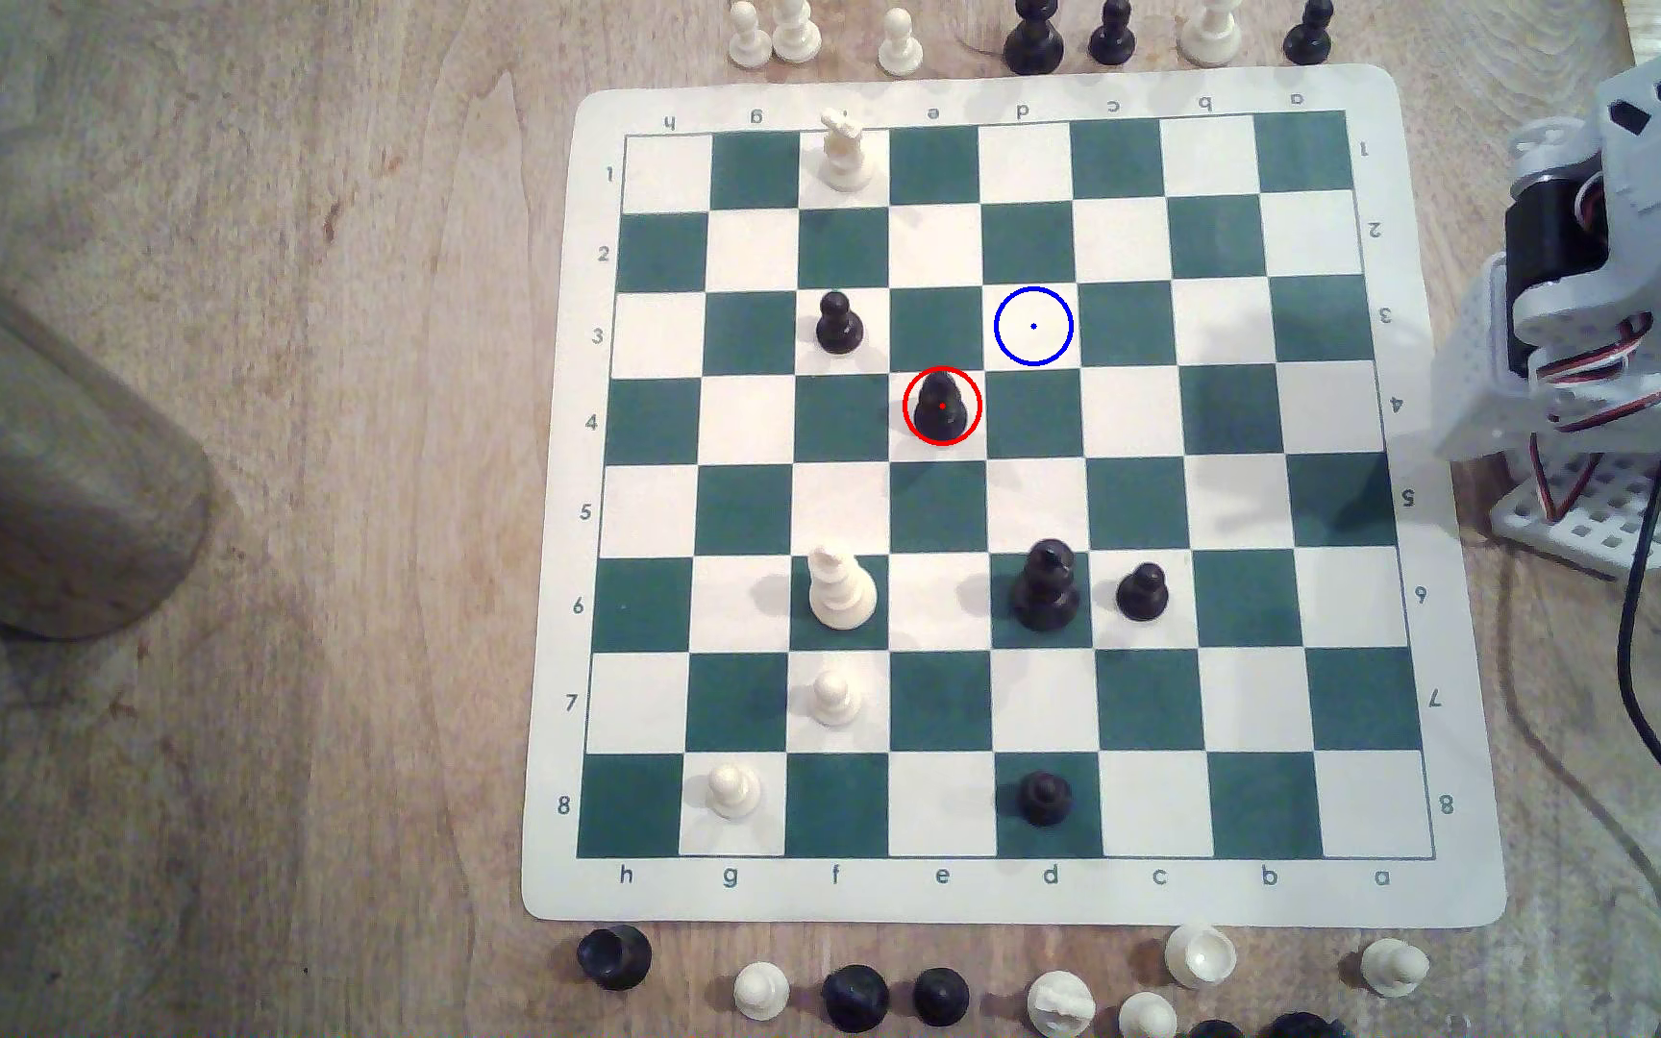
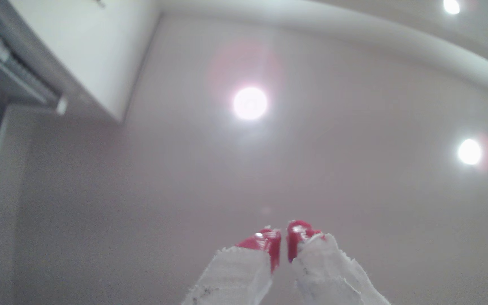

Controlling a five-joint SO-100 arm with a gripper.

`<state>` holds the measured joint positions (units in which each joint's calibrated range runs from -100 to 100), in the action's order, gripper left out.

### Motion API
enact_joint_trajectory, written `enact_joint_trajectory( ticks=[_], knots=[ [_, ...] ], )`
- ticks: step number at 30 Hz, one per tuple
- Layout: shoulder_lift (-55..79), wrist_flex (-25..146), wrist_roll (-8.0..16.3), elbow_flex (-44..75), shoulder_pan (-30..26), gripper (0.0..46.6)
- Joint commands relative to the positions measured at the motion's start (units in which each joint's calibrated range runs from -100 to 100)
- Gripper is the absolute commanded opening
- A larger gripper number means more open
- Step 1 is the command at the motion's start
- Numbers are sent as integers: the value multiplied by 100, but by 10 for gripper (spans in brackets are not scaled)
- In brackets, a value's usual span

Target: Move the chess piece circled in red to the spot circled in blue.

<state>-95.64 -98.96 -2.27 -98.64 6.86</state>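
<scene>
The chess piece [image 1: 941,407], a black bishop-like piece ringed in red, stands upright on a cream square in row 4 of the green-and-cream board [image 1: 1466,699]. The spot [image 1: 1033,325], a cream square with a blue ring and dot, lies one square diagonally up and toward the exterior view's right; it is bare. The arm [image 1: 1625,299] is folded up off the board's edge on the exterior view's right. In the wrist view my gripper [image 2: 284,237] points up at a ceiling, its red-tipped fingers [image 2: 267,242] nearly together with nothing between them.
On the board stand a black pawn [image 1: 838,322], a white piece [image 1: 841,589], a tall black piece [image 1: 1046,584], a black pawn [image 1: 1142,591] and others. Captured pieces line the table above and below the board. A metal cylinder [image 1: 38,479] is at the exterior view's left. A black cable [image 1: 1645,699] trails by the arm.
</scene>
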Motion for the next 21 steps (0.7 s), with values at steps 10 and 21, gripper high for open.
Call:
enact_joint_trajectory(
  ticks=[10, 21],
  knots=[
    [-20, 2575, -15, 599, -322, 2],
    [-20, 7145, 20, 1514, -1167, 2]
  ],
)
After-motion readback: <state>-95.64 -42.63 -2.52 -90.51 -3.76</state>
